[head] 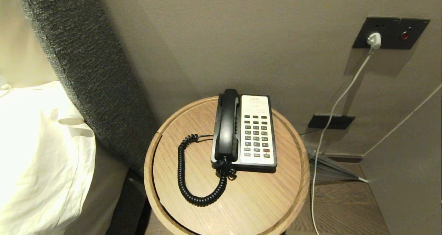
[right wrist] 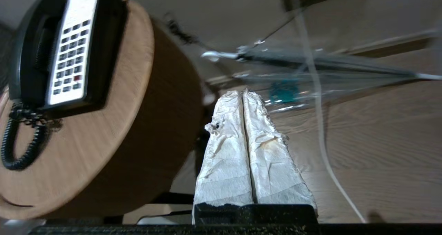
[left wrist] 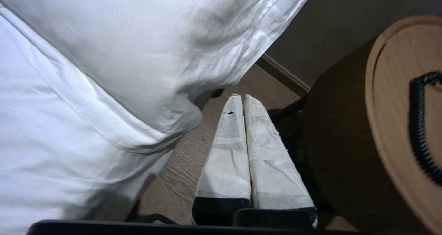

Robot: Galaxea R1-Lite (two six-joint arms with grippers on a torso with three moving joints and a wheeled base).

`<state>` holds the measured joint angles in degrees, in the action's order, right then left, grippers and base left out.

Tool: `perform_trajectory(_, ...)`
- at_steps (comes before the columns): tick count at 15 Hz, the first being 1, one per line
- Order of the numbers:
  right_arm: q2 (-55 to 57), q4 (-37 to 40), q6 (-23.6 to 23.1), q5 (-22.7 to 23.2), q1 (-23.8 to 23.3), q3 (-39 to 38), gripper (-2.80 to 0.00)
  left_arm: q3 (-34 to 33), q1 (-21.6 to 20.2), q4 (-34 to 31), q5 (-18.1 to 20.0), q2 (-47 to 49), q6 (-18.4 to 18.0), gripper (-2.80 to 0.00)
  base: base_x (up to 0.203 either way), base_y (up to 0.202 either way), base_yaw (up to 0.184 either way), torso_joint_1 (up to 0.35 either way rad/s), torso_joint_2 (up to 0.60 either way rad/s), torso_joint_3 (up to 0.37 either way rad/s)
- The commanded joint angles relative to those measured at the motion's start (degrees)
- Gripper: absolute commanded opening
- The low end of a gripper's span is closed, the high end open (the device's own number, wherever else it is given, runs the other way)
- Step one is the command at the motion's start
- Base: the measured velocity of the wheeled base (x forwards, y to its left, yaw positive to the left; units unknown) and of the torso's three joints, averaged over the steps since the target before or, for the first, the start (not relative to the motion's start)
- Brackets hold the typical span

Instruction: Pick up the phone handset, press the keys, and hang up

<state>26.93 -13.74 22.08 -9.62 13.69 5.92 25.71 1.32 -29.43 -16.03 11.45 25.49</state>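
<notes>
The handset (head: 227, 124) lies in its cradle along the left side of the phone base (head: 257, 131), which sits toward the back of the round wooden table (head: 269, 193); the keypad (head: 256, 135) faces up to the handset's right; the coiled cord (head: 193, 179) runs from the handset's near end, loops out across the tabletop to the left and comes back to the base. Neither arm shows in the head view. The left gripper (left wrist: 240, 97) has its taped fingers pressed together with nothing between them; it hangs low over the wood floor (left wrist: 179, 179), between the white bedding (left wrist: 103, 72) and the table's side. The right gripper (right wrist: 242, 93) is likewise closed and empty, low on the table's other side, pointing toward a folded umbrella (right wrist: 310, 60) and a white cable (right wrist: 319, 117) on the floor.
</notes>
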Motion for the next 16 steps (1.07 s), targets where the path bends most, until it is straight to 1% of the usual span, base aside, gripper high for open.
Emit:
perform_trajectory(1,-11.11,2.71,0.22,-2.75,-0.65,-1.35,-2.8,-4.56,-0.5,-0.12,0.06,-9.97,-3.66,-2.8,0.0,0.0,0.0,0.0,0.0,0.0)
perform_trajectory(3,-10.89,4.56,0.59,-8.02,-1.5,-3.36,-2.8,-10.05,-0.78,1.46,0.81,-11.63,-8.15,-2.8,0.0,0.0,0.0,0.0,0.0,0.0)
perform_trajectory(4,-10.89,4.64,0.73,-10.08,-1.68,-3.19,-2.8,-12.43,-0.8,4.62,2.83,-11.45,-9.53,-2.8,0.0,0.0,0.0,0.0,0.0,0.0)
perform_trajectory(5,-10.85,4.61,0.69,-11.62,-2.18,-2.68,-2.8,-14.3,-0.8,8.19,4.67,-11.38,-10.8,-2.8,0.0,0.0,0.0,0.0,0.0,0.0)
perform_trajectory(6,-10.84,4.42,0.74,-11.65,-2.25,-3.57,-2.8,-15.94,-0.86,10.01,5.37,-11.36,-11.83,-2.8,0.0,0.0,0.0,0.0,0.0,0.0)
perform_trajectory(7,-10.84,3.74,0.61,-11.31,-2.31,-4.37,-2.8,-17.09,-0.88,11.23,5.92,-11.36,-12.33,-2.8,0.0,0.0,0.0,0.0,0.0,0.0)
perform_trajectory(8,-10.84,3.91,0.59,-10.33,-2.27,-4.48,-2.8,-17.41,-0.84,12.38,8.41,-11.36,-12.44,-2.8,0.0,0.0,0.0,0.0,0.0,0.0)
perform_trajectory(9,-10.84,4.65,0.47,-10.0,-2.27,-4.58,-2.8,-17.84,-0.87,13.89,12.18,-11.36,-13.01,-2.8,0.0,0.0,0.0,0.0,0.0,0.0)
perform_trajectory(10,-10.84,5.1,0.58,-10.12,-2.3,-5.3,-2.8,-18.79,-0.87,16.28,16.24,-11.35,-15.17,-2.8,0.0,0.0,0.0,0.0,0.0,0.0)
perform_trajectory(12,-10.84,2.72,0.94,-8.85,-2.35,-6.19,-2.8,-20.57,-0.84,20.61,18.07,-11.44,-20.88,-2.8,0.0,0.0,0.0,0.0,0.0,0.0)
perform_trajectory(13,-10.84,1.79,0.74,-6.42,-2.35,-6.51,-2.8,-21.92,-0.84,23.66,18.75,-11.43,-22.71,-2.8,0.0,0.0,0.0,0.0,0.0,0.0)
perform_trajectory(14,-10.84,1.08,0.57,-3.3,-2.35,-6.92,-2.8,-23.43,-0.87,27.55,19.39,-11.39,-24.08,-2.8,0.0,0.0,0.0,0.0,0.0,0.0)
perform_trajectory(15,-10.84,1.34,0.84,-0.68,-2.32,-7.03,-2.8,-24.53,-0.86,29.78,20.17,-11.41,-24.44,-2.8,0.0,0.0,0.0,0.0,0.0,0.0)
perform_trajectory(16,-10.84,2.03,1.18,0.82,-2.34,-7.06,-2.8,-25.08,-0.86,30.61,19.1,-11.4,-24.47,-2.8,0.0,0.0,0.0,0.0,0.0,0.0)
